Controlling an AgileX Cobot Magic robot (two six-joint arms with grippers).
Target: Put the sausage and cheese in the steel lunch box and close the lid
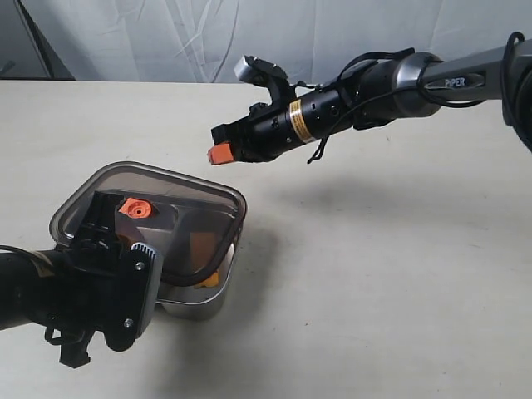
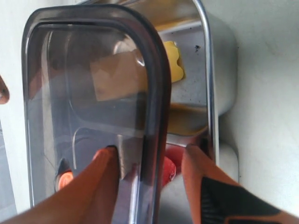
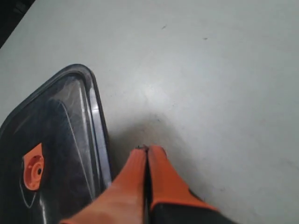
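From outside, the lid lies crooked on the steel lunch box, not pushed down yet. The right gripper hangs high, out of the way.

In the left wrist view, the left gripper is spread wide around the lid's edge, squeezing nothing. The cheese and sausage sit inside the box.

In the right wrist view, the right gripper is pinched closed and empty.

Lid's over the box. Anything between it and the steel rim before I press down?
Only the left gripper itself: its open fingers straddle the lid's edge over the steel lunch box. The cheese and sausage lie down inside; the right gripper hangs clear.
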